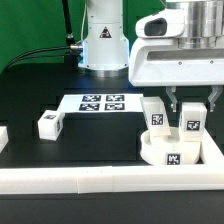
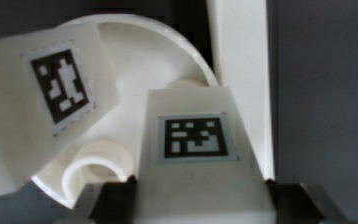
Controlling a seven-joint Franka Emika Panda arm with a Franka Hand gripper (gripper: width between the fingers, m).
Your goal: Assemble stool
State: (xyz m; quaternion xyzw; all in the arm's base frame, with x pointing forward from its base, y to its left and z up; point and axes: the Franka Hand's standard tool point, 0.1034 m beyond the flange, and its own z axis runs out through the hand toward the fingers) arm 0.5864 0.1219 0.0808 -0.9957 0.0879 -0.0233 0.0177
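The white round seat disc (image 1: 150,151) lies at the exterior view's right, against the front rail. One tagged leg (image 1: 155,113) leans in the seat's left part. My gripper (image 1: 190,110) is shut on a second tagged leg (image 1: 192,125) and holds it upright over the seat's right part. In the wrist view this leg (image 2: 197,135) fills the gap between my fingers (image 2: 108,200), with the seat's curved rim (image 2: 131,45) and the other leg (image 2: 55,85) beyond it. A third leg (image 1: 49,124) lies loose at the left.
The marker board (image 1: 101,103) lies flat at mid table in front of the robot base (image 1: 103,40). White border rails (image 1: 90,182) run along the front and the right side. A white part shows at the left edge (image 1: 3,138).
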